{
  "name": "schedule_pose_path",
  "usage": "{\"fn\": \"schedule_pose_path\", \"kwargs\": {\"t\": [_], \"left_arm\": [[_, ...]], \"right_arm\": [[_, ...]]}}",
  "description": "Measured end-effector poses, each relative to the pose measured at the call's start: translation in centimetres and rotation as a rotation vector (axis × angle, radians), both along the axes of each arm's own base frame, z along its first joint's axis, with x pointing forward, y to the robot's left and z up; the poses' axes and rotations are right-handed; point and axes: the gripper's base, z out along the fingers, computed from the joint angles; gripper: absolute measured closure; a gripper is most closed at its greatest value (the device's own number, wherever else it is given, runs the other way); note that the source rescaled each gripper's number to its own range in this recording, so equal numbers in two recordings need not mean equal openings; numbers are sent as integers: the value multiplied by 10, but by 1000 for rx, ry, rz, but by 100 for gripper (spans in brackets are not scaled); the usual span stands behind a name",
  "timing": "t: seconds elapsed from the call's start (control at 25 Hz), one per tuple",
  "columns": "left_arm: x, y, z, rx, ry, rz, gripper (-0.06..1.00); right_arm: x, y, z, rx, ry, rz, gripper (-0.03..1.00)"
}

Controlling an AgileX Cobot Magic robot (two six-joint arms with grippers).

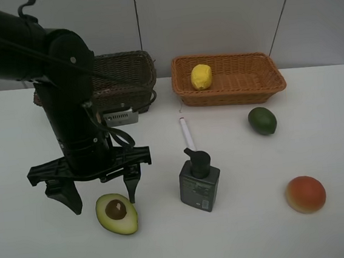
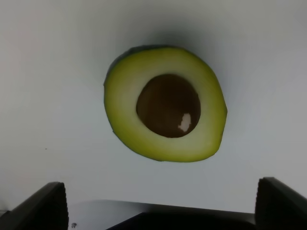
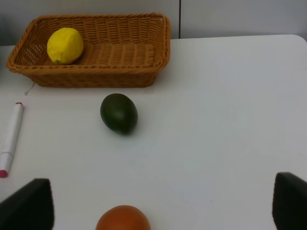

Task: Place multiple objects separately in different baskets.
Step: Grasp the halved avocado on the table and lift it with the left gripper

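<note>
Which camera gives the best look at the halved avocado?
Left wrist view: the halved avocado fills the frame, pit clear. Exterior high shows it small by the left gripper. Right wrist misses it.

The table (image 1: 328,236) is plain white. At eleven o'clock the deeper basket (image 1: 133,78) is a dark brown weave. At one o'clock the shallower basket (image 1: 230,97) is an orange-tan weave, and the lemon (image 1: 201,77) in it is bright yellow. The halved avocado (image 1: 116,214) has yellow-green flesh, a brown pit and dark skin. At three o'clock lies the dark green fruit (image 1: 262,121), at five the orange-red fruit (image 1: 305,194). The marker (image 1: 186,133) is white with red tips, the pump bottle (image 1: 199,184) dark grey, and the left gripper (image 1: 102,199) black.
</note>
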Motion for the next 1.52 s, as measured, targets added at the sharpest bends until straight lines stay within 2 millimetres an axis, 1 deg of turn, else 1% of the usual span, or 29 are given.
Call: {"fn": "schedule_pose_path", "kwargs": {"t": [0.12, 0.28, 0.44, 0.6, 0.92, 1.12, 1.16, 1.2, 1.24, 1.28, 1.44, 1.52], "left_arm": [[2, -3, -17, 19, 35, 9, -5], [2, -4, -31, 37, 71, 20, -5], [4, -6, -39, 39, 75, 26, -5], [9, -9, -44, 11, 35, 38, -5], [13, -10, -70, 25, 44, 33, -5], [13, -11, -71, 23, 46, 34, -4], [13, -10, -71, 25, 50, 34, 0], [12, -10, -71, 29, 55, 33, 8], [12, -10, -71, 31, 59, 32, 21], [12, -10, -71, 33, 61, 32, 29], [12, -10, -70, 29, 65, -4, 30], [14, -12, -65, 31, 83, -44, 30]], "right_arm": [[0, 0, 0, 0, 0, 0, -3], [0, 0, 0, 0, 0, 0, -3], [0, 0, 0, 0, 0, 0, -3], [0, 0, 0, 0, 0, 0, -3], [0, 0, 0, 0, 0, 0, -3], [0, 0, 0, 0, 0, 0, -3], [0, 0, 0, 0, 0, 0, -3], [0, 0, 0, 0, 0, 0, -3], [0, 0, 0, 0, 0, 0, -3], [0, 0, 0, 0, 0, 0, -3], [0, 0, 0, 0, 0, 0, -3], [0, 0, 0, 0, 0, 0, -3]]}}
